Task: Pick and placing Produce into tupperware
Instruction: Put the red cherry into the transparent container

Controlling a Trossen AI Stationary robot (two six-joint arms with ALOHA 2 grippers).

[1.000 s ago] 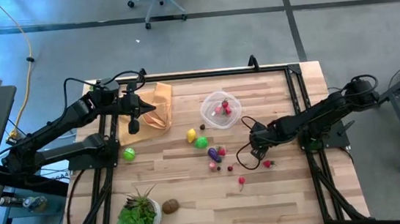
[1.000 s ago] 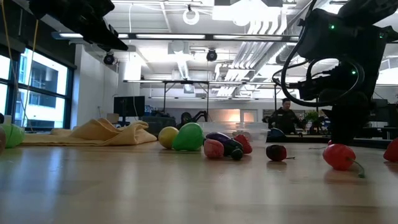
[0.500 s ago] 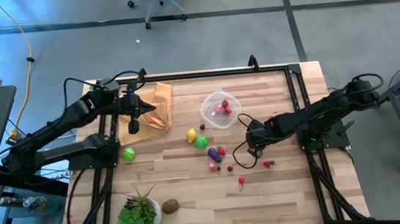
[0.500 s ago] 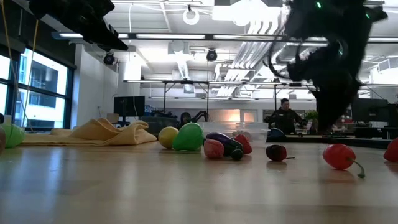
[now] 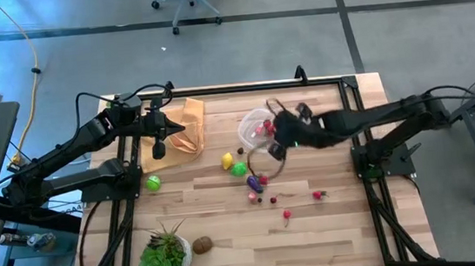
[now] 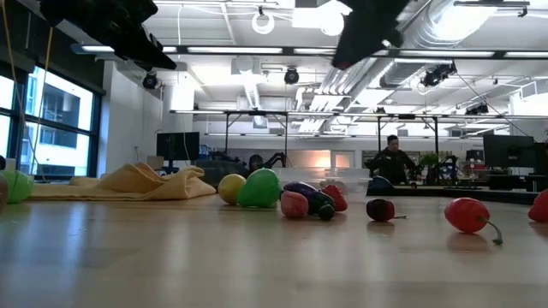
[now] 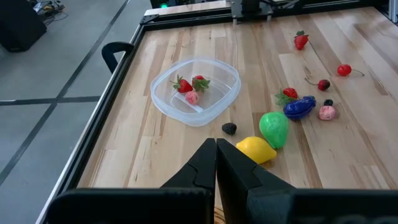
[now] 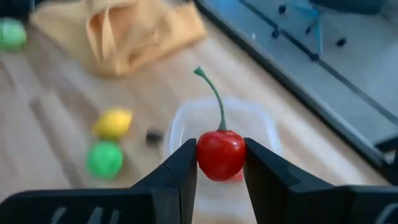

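Cherry (image 8: 220, 154) sits clamped between my right fingers (image 8: 181, 168) high above the table on its way to the clear tub (image 5: 261, 131), so I should center over it and lower before letting go, while my left fingers (image 7: 205, 158) wait clenched over the cloth (image 5: 181, 130).

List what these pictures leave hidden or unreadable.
- Tupperware contents, right wrist view: hidden behind the held cherry.
- Right gripper, low view: cut off by the top edge.
- Tupperware, low view: mostly hidden behind the produce.
- Small dark piece, high view: too small to identify.
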